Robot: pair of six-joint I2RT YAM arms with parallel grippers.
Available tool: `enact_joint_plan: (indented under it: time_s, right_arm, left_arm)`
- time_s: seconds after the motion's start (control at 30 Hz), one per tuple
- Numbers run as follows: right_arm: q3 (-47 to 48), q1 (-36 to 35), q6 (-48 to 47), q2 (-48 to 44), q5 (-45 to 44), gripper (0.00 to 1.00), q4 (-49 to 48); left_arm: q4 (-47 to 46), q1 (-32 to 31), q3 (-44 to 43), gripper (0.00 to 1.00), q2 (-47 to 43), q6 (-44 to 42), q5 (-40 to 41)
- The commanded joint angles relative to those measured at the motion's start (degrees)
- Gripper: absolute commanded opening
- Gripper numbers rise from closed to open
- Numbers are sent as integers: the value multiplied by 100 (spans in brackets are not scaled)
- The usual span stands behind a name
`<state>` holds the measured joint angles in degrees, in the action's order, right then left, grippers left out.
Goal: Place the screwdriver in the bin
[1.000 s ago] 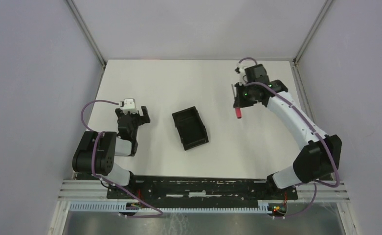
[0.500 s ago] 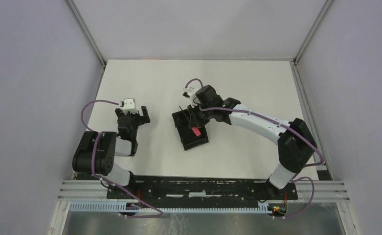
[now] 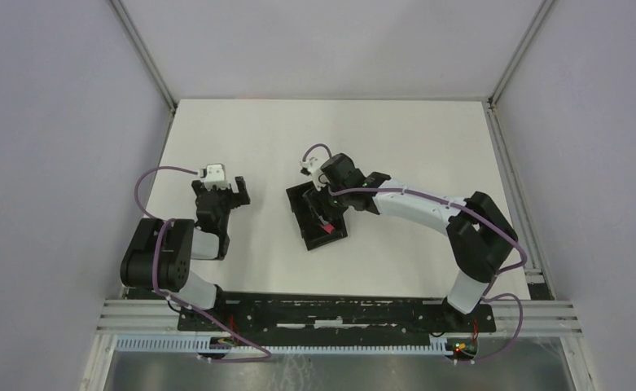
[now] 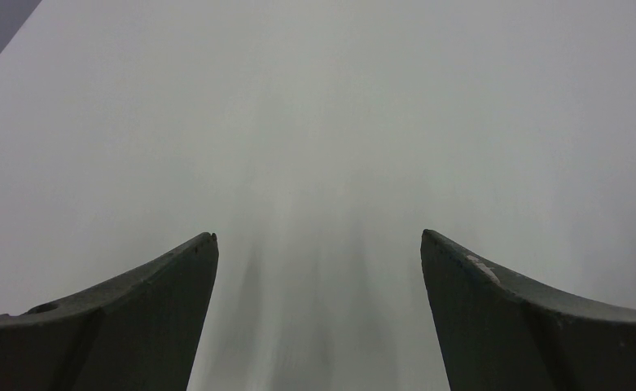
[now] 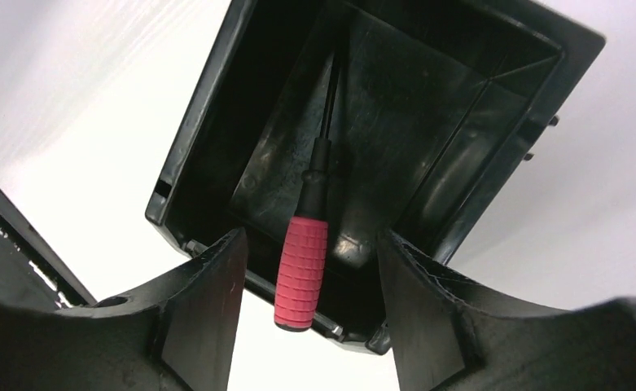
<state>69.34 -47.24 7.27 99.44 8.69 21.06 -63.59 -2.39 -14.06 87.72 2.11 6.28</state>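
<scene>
Swinging in from the far right of the table, the right arm now reaches over the bin, and the screwdriver it was pinching is no longer gripped. The right gripper has its fingers spread, and the wrist view shows a clear gap on either side of the red handle.

The screwdriver is in the bin, its long axis running roughly along the bin's length. Its thin dark shaft points into the deeper end, away from the arm bases. The handle lies at the lower, nearer end, and its butt crosses that low lip in the wrist view. Whether it has fully settled on the floor of the bin I cannot tell.

Left of the bin and well apart from it, the left gripper sits over bare table with its fingers apart, holding nothing.
</scene>
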Motion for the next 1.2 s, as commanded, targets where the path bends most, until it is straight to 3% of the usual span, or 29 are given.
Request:
enact_joint_plan:
  time_s: [0.0,0.2,0.3,0.4,0.53,0.6,0.83,1.03,1.17]
  right_arm:
    - [62,-26,39,-184,-161,66,-448]
    - [39,-21,139,-790,-113,71,-731]
    - [32,-25,81,-1084,-93,80,-765]
    - [-9,-18,-43,-1390,-170,98,-761]
    - [-279,-5,-341,-1967,-580,98,-935]
    - [-578,-4,-521,-2356,-1213,98,-1098]
    - [-2930,125,-1403,-4221,-3879,98,-3044]
    - [-5609,401,-2030,-5653,-4943,98,-5569]
    - [-6863,539,-2024,-6075,-5446,98,-6632]
  left_arm:
    - [-302,-18,-26,100,26,-92,13]
    - [-303,-18,-26,100,32,-93,17]
    - [-303,-17,-26,100,26,-96,13]
    - [-303,-19,-26,100,26,-94,14]
    - [-301,-19,-26,100,23,-93,18]
    - [-303,-19,-26,100,26,-93,18]
    - [-302,-16,-26,100,26,-90,12]
    - [-302,-17,-26,100,20,-92,14]
    - [-303,-20,-26,100,21,-94,14]
